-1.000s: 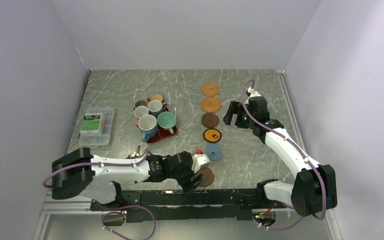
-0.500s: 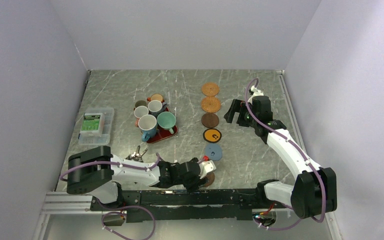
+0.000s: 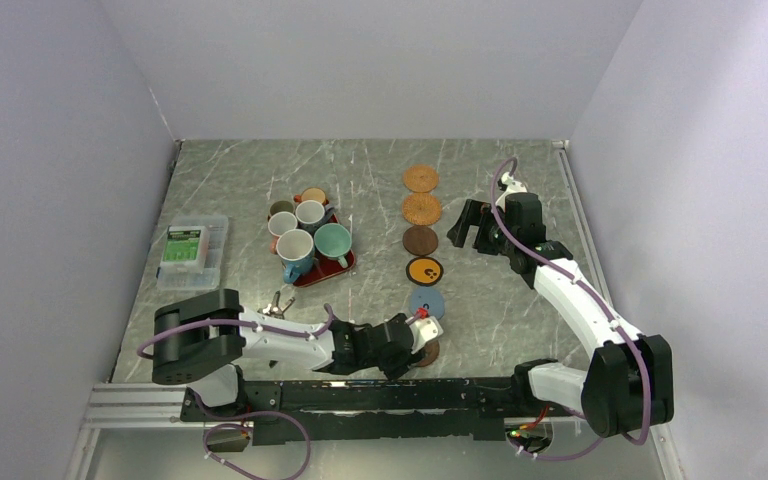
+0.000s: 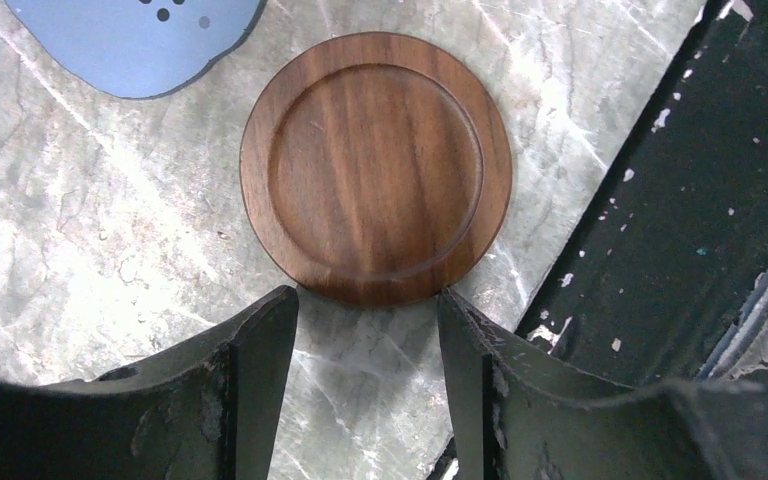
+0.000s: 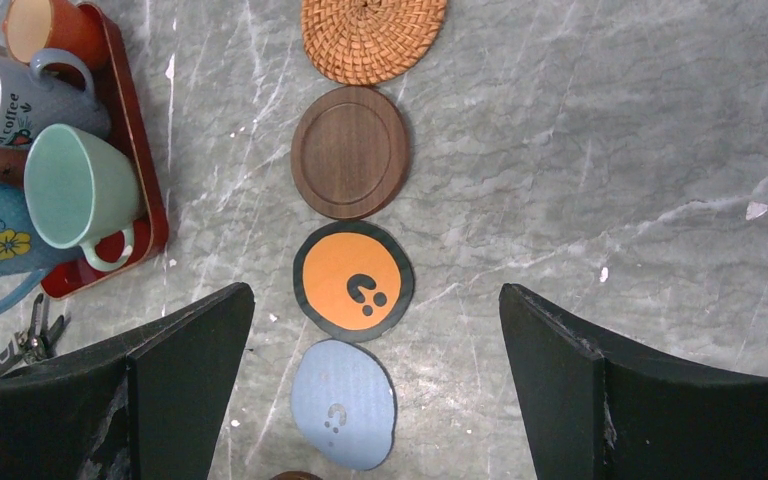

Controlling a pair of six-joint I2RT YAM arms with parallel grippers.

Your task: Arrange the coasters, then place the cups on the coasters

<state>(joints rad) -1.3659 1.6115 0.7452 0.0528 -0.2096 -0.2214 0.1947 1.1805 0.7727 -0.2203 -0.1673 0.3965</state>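
Lying flat at the near edge of the grey marble table point(image 3: 240, 180): one dark brown coaster point(image 4: 376, 168), wood-grained with a raised rim, just beside the black base rail point(image 4: 680, 200). The blue coaster point(image 4: 140, 40) sits close behind it, not touching.

Left gripper point(image 4: 365, 305): low over the table, jaws spread with nothing between them, the gap narrower than the disc. Its fingertips point(image 4: 278, 310) are at the disc's near rim; contact cannot be told.

Row continuing away from the arms, closely spaced in one line: black coaster with orange face point(image 5: 353, 281), second dark brown coaster point(image 5: 350, 152), woven orange coaster point(image 3: 421, 209), farther woven orange coaster point(image 3: 421, 178).

Right gripper point(image 5: 375, 290): hanging to the right of this row, jaws spread wide, holding nothing.

Cups: six, grouped on the red tray point(image 3: 325, 276) left of the row. They include the teal cup point(image 5: 78, 185), blue cup point(image 3: 295, 250), grey-white cup point(image 3: 310, 213) and orange-brown cup point(image 3: 313, 196).

Other items: a clear plastic box point(image 3: 192, 250) by the table's left edge, and a metal hand tool point(image 3: 278, 303) between the tray and the left arm.
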